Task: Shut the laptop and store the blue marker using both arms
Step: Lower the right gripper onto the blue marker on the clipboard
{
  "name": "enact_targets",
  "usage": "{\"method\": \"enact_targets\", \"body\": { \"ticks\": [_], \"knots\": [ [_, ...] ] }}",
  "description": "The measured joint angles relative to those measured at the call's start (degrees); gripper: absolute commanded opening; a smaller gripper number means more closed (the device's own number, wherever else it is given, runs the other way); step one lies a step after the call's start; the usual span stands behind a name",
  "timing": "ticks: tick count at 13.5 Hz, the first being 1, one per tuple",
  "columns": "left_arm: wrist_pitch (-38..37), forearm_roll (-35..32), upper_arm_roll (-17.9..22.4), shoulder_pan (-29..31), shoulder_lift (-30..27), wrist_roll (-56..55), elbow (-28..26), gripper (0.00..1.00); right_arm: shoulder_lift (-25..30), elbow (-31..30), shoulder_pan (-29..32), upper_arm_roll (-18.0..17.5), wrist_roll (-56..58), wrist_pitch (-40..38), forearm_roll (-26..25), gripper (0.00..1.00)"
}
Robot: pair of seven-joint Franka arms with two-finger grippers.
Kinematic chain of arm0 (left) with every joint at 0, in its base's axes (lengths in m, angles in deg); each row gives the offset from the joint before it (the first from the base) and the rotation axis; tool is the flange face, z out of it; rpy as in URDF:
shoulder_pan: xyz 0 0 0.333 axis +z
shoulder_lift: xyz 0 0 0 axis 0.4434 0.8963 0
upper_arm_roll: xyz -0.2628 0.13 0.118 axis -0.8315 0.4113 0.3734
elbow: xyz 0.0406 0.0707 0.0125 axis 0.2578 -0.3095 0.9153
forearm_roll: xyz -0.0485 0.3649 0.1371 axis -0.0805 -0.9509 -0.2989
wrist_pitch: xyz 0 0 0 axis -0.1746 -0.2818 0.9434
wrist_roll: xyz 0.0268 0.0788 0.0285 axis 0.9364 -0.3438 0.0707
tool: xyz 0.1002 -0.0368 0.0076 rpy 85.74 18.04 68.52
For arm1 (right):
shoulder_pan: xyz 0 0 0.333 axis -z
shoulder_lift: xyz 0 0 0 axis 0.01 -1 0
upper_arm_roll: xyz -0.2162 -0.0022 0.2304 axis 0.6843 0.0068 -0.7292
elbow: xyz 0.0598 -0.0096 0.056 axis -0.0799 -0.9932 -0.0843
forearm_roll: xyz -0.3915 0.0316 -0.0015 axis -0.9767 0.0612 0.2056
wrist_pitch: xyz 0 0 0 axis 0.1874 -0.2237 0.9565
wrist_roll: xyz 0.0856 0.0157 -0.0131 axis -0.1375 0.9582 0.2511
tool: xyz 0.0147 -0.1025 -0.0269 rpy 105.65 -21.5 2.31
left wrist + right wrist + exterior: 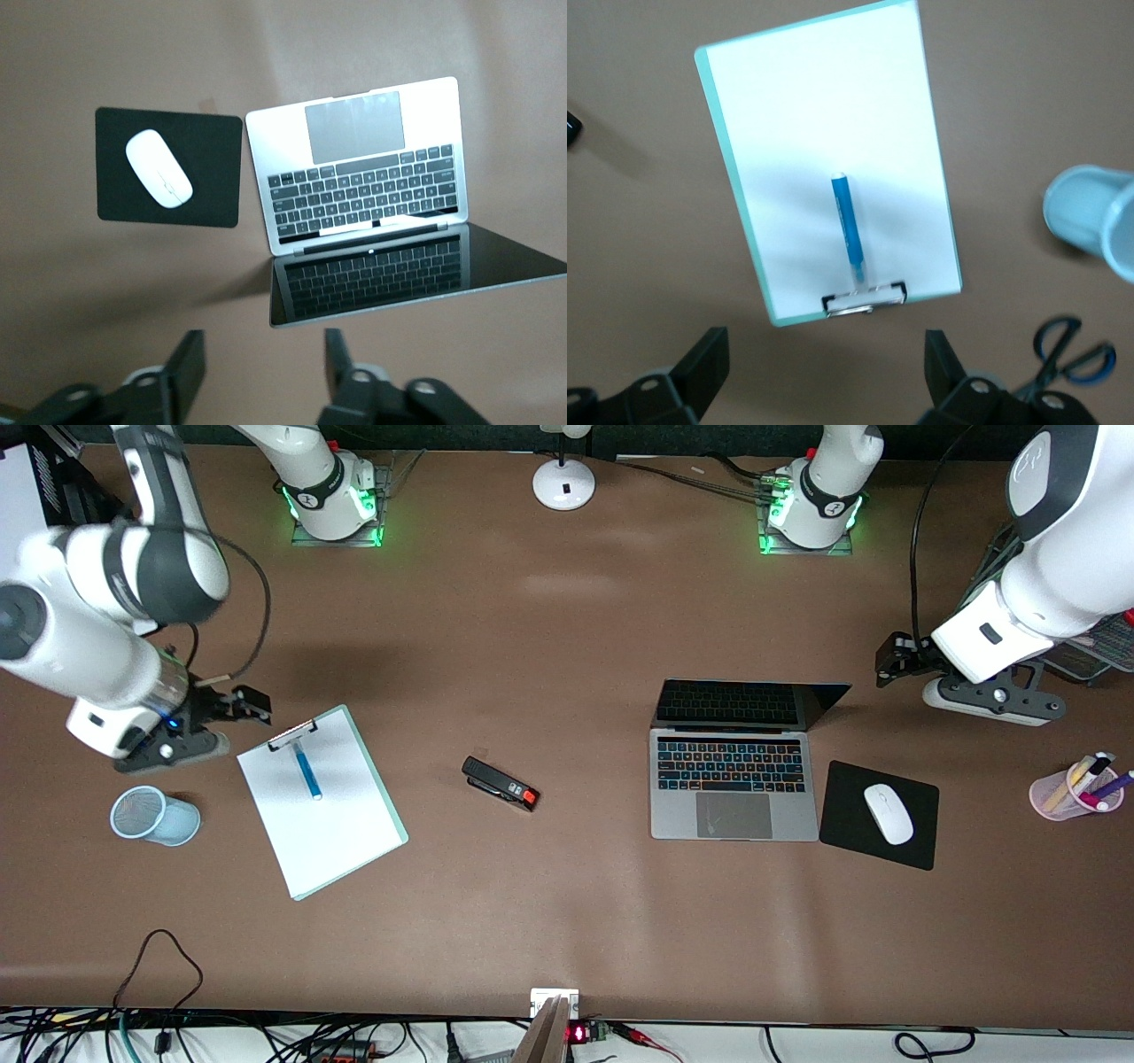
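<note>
The laptop [731, 779] stands open on the table, its dark screen tilted back; it also shows in the left wrist view [363, 168]. The blue marker [307, 769] lies on a white clipboard [332, 824], just below its clip; the right wrist view shows it too [848, 226]. My left gripper [889, 660] is open and empty [261, 363], over the table beside the laptop's screen edge, toward the left arm's end. My right gripper [252, 701] is open and empty [824, 363], over the table beside the clipboard's clip end.
A black mousepad [842, 824] with a white mouse [888, 813] lies beside the laptop. A pink cup [1075, 788] of markers stands at the left arm's end. A black stapler [500, 784] lies mid-table. A blue mesh cup [155, 815] lies by the clipboard; scissors [1067, 354] are nearby.
</note>
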Motion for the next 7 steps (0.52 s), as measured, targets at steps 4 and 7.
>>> {"method": "enact_targets", "body": {
  "ticks": [4,7],
  "knots": [
    [-5.0,4.0,-0.4,-0.3,0.0,-0.5,0.9,0.01,-6.7,0.0,-0.1,-0.2,4.3,6.0,0.0,0.78],
    [-8.5,7.4,-1.5,-0.4,0.0,-2.2,0.9,0.00,-10.9,0.0,-0.2,-0.4,6.3,10.0,0.0,0.68]
  ]
}}
